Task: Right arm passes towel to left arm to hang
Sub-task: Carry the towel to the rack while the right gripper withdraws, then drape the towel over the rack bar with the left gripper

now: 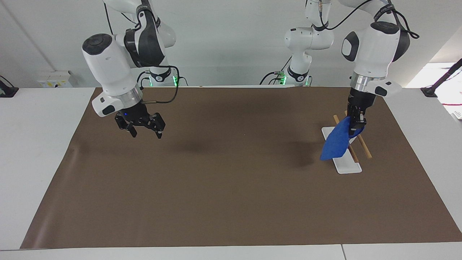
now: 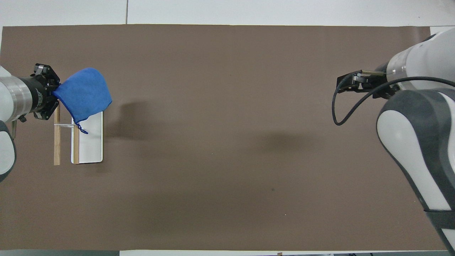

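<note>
Step in hand: the hand-over is judged done; the hanging on the rack is what remains.
Left gripper (image 1: pixel 356 122): clamped on one edge of the towel (image 1: pixel 337 143), raised over the rack (image 1: pixel 348 167) at the left arm's end of the table.
Towel: hung slack from the clamped edge, drooping over the rack's white base; whether its lowest corner touches the base cannot be told. A small corner loop (image 2: pixel 83 130) dangles at the bottom.
Rack: a white base with two wooden rails (image 1: pixel 362 145) set side by side, lying on the brown mat (image 1: pixel 231 195).
Right gripper (image 1: pixel 143 129): jaws spread wide, nothing held, raised over the mat at the right arm's end, well apart from the towel; it is drawing back.
How it is done well: the cloth is best carried across a rail so that it drapes on both sides, and released only once its weight is borne by the rail.
Risk: the bunched cloth may slide off the rail once released.
</note>
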Tool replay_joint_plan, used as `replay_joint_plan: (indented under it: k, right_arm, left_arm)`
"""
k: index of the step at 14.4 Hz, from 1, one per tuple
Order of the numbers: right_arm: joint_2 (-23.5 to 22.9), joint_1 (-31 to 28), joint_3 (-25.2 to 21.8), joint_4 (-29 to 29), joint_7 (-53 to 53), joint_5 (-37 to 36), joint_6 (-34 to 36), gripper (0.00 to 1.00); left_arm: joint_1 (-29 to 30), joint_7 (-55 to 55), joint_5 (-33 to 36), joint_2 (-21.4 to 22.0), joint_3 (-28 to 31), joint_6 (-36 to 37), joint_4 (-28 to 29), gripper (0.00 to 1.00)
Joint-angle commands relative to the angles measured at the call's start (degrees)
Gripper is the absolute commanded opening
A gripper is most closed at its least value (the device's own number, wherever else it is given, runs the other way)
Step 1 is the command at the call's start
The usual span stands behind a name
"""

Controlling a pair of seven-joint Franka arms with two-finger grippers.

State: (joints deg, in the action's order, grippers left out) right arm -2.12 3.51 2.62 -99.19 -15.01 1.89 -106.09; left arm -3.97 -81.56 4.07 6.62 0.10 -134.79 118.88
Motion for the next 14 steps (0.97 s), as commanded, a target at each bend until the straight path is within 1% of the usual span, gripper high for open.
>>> replay_joint_plan:
  k: [1,3,5,6,7,9,12,14]
  right_arm:
    - [4.49,-1.83,0.64,2.58,0.86,-2.16,9.02,1.00]
    - [4.24,-2.89,0.55,8.89,0.86,-2.33,17.72,1.00]
    - [3.01,-4.55,0.64,14.35,1.21,-2.86,23.28,1.00]
    - [2.39,-5.17,0.72,14.38,1.48,-2.77,23.82,1.00]
    - [2.73,-5.70,0.64,12.64,1.48,-2.69,23.57,1.00]
    - [2.91,-7.11,0.72,12.00,3.40,-1.90,23.65,1.00]
    - [3.09,-6.41,0.90,11.66,4.91,-2.24,23.22,1.00]
    - [3.35,-6.32,0.99,11.04,6.39,-2.59,22.78,1.00]
  left_arm:
    - [3.69,0.00,1.03,3.75,-0.45,-6.26,6.62,0.00]
    - [6.86,-0.18,1.03,3.57,-0.54,-7.67,6.80,0.00]
    - [9.32,-0.27,1.03,2.96,-0.62,-9.43,7.15,0.00]
    - [10.03,-0.27,1.03,2.78,-0.54,-10.48,7.94,0.00]
    - [10.73,-0.27,1.03,2.78,-0.54,-11.80,8.81,0.00]
    - [12.58,-0.27,1.03,3.04,-0.54,-12.86,11.01,0.00]
    - [14.78,-0.27,1.03,2.69,-0.54,-15.93,13.03,0.00]
    - [16.61,-0.27,1.03,1.82,-0.62,-16.29,13.66,0.00]
